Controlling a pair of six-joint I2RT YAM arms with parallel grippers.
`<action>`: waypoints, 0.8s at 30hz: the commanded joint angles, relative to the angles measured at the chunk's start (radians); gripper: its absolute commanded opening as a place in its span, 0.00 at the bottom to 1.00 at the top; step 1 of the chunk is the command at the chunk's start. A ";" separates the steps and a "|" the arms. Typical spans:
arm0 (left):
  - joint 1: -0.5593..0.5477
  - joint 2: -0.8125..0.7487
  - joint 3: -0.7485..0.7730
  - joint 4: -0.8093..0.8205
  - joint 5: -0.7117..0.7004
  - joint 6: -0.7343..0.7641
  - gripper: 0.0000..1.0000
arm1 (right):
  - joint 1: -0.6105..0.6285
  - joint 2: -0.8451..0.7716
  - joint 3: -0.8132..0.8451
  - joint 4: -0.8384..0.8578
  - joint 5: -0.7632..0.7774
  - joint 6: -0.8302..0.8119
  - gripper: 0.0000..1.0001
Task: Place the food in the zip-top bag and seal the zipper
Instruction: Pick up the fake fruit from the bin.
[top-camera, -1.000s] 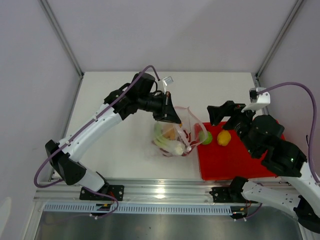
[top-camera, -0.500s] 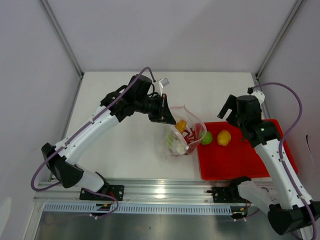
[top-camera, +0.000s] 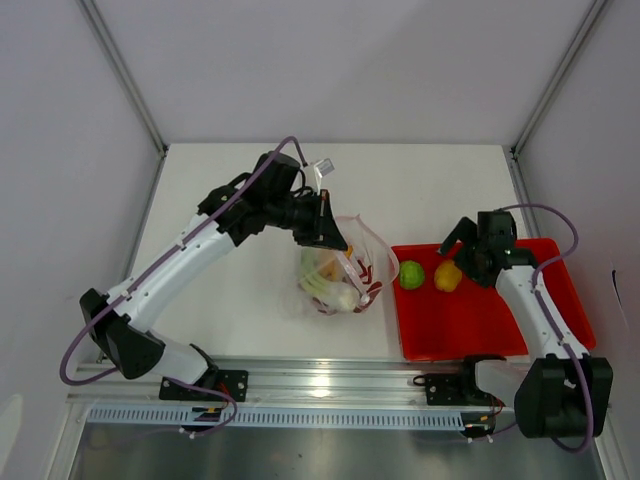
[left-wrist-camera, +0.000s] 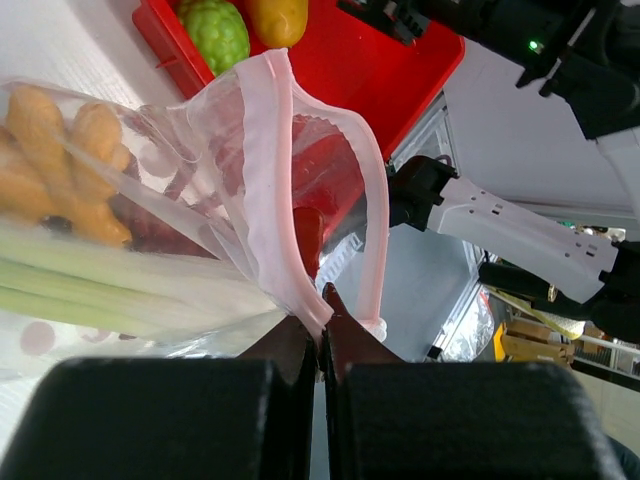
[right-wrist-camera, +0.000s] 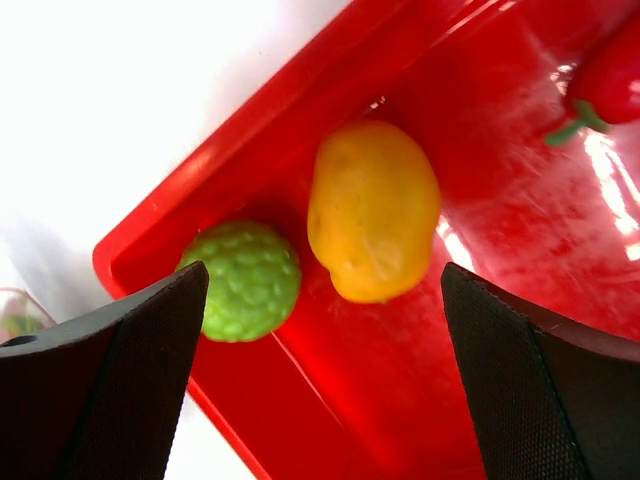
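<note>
My left gripper is shut on the pink zipper, pinching it at the mouth of the zip-top bag and holding the bag open. Inside lie a pale-green stalk, an orange knobbly piece and a red piece. On the red tray sit a round green fruit and a yellow piece. My right gripper hangs open just above these two, holding nothing. A red pepper-like piece lies farther along the tray.
The tray's left rim lies close beside the bag. A metal rail runs along the table's near edge. White walls with grey frame posts enclose the table behind and at the sides.
My right arm has swung down from above onto the tray and its jaws have spread wider. The bag has shifted a little left in my left gripper's hold.
</note>
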 joint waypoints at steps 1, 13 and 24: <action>0.009 -0.060 0.003 0.045 0.035 0.019 0.01 | -0.006 0.061 -0.026 0.111 -0.030 0.021 1.00; 0.009 -0.064 -0.014 0.055 0.050 0.012 0.01 | -0.006 0.199 -0.113 0.243 -0.015 0.035 0.97; 0.009 -0.061 -0.011 0.053 0.050 0.012 0.00 | -0.006 0.194 -0.158 0.286 -0.006 0.038 0.81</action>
